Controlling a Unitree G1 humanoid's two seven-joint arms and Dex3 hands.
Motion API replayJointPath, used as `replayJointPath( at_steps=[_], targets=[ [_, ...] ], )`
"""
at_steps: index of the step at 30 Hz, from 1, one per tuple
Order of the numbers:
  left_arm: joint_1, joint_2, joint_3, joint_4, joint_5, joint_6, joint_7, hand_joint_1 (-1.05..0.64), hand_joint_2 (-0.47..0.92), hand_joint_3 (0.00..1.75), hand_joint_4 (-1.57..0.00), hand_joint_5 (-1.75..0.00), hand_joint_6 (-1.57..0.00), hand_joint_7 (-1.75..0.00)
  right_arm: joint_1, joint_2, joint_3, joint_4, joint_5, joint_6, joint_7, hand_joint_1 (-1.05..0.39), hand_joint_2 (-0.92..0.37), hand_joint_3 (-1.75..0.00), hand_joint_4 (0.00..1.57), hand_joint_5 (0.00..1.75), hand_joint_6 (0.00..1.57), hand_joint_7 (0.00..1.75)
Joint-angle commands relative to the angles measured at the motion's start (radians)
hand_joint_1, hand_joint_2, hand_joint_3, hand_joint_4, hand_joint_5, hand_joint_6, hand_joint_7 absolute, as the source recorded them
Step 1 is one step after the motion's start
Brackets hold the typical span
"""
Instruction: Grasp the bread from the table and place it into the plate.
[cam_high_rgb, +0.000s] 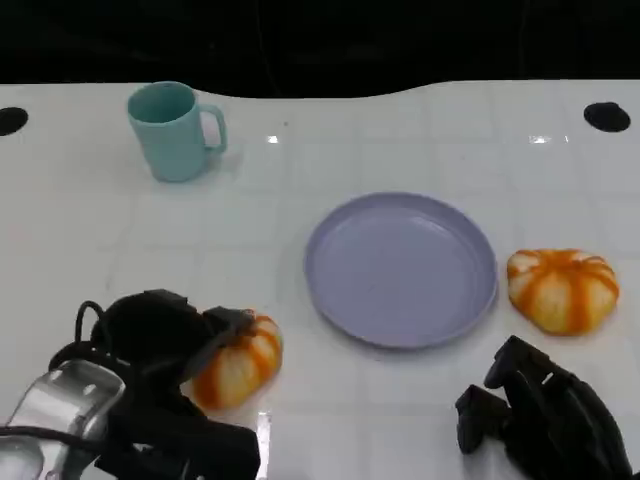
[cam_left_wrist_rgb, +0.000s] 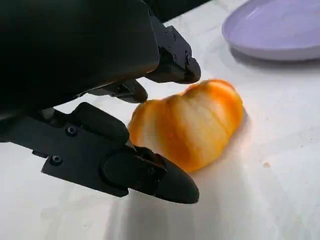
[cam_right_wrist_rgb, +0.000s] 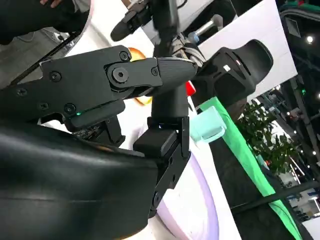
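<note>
In the head view, a lavender plate (cam_high_rgb: 401, 268) is seen lying flat on the white table (cam_high_rgb: 90, 240). A bread roll (cam_high_rgb: 240, 361) with orange stripes lies on the table to the near left of the plate, apart from its rim. The left hand (cam_high_rgb: 170, 345) is placed at this roll, its black fingers reaching over the roll's left end; a firm hold cannot be told from this view. A second bread roll (cam_high_rgb: 561, 289), rounder and also orange-striped, lies on the table just beside the plate's right rim. The right hand (cam_high_rgb: 535, 410) is seen near of the plate and right of its middle, fingers curled in, with nothing seen in them. A teal mug (cam_high_rgb: 174, 131) stands upright well beyond the plate to the far left, its handle turned towards the plate.

In the left wrist view, the roll (cam_left_wrist_rgb: 187, 127) is shown resting on the table between the fingers (cam_left_wrist_rgb: 170, 57) above it and the thumb (cam_left_wrist_rgb: 150, 175) below it. Both appear to touch the roll, which has not been lifted. Part of the plate (cam_left_wrist_rgb: 275, 27) is seen beyond the roll.

In the right wrist view, the fingers (cam_right_wrist_rgb: 150, 75) of the right hand are shown bent inward and holding nothing. A strip of the plate's rim (cam_right_wrist_rgb: 200, 200) is visible beyond them.
</note>
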Motion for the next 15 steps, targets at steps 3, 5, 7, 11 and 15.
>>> replayJointPath(
  at_steps=[3,5,7,11,15],
  targets=[
    [-0.067,-0.001,-0.073,0.177,-0.033,-0.015,0.098,-0.62,0.92,0.05,-0.46,-0.18,-0.37,-0.03,0.018,-0.01,0.0,-0.022,0.007,0.012,-0.005,-0.55,-0.92,-0.24,0.77,1.66,0.69,1.39],
    [-0.087,-0.001,-0.088,0.24,-0.054,-0.042,0.157,-0.51,0.92,0.1,-0.57,-0.21,-0.43,-0.04,0.018,-0.009,0.0,-0.02,0.005,0.006,-0.004,-0.55,-0.92,-0.24,0.77,1.66,0.69,1.39],
    [-0.111,0.0,-0.103,0.33,-0.071,-0.102,0.275,-0.4,0.92,0.15,-0.65,-0.52,-0.56,-0.03,0.017,-0.01,0.0,-0.015,0.002,-0.003,-0.001,-0.56,-0.92,-0.24,0.78,1.67,0.69,1.38],
    [-0.162,-0.017,-0.13,0.524,-0.094,-0.205,0.519,-0.28,0.9,0.52,-0.81,-1.12,-1.05,-0.11,0.014,-0.012,0.0,-0.01,0.002,-0.003,0.004,-0.56,-0.92,-0.25,0.78,1.67,0.69,1.38],
    [-0.213,-0.036,-0.166,0.7,-0.097,-0.293,0.755,-0.25,0.65,1.07,-0.83,-1.71,-0.78,-1.51,0.013,-0.012,-0.002,-0.009,0.003,0.002,0.002,-0.55,-0.92,-0.24,0.78,1.68,0.7,1.38]
  ],
)
